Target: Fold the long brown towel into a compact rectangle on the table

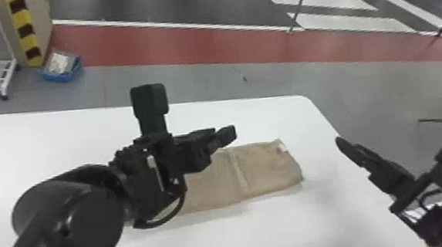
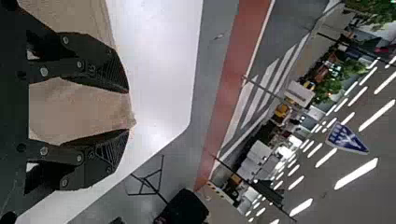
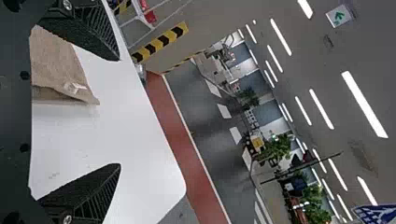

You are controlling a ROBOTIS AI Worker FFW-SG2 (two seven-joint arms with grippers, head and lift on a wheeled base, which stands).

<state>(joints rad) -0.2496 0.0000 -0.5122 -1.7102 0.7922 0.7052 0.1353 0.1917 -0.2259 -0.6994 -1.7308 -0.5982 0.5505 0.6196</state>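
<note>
While left tool (image 1: 222,139) gapes partway over towel (image 1: 265,167) | right tool (image 1: 346,148) spread wide, apart from towel | both released

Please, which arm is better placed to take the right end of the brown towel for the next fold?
Probably the right: the right gripper is open, to the right of that end of the brown towel, while the left gripper hangs near its far edge, farther from that end.
</note>
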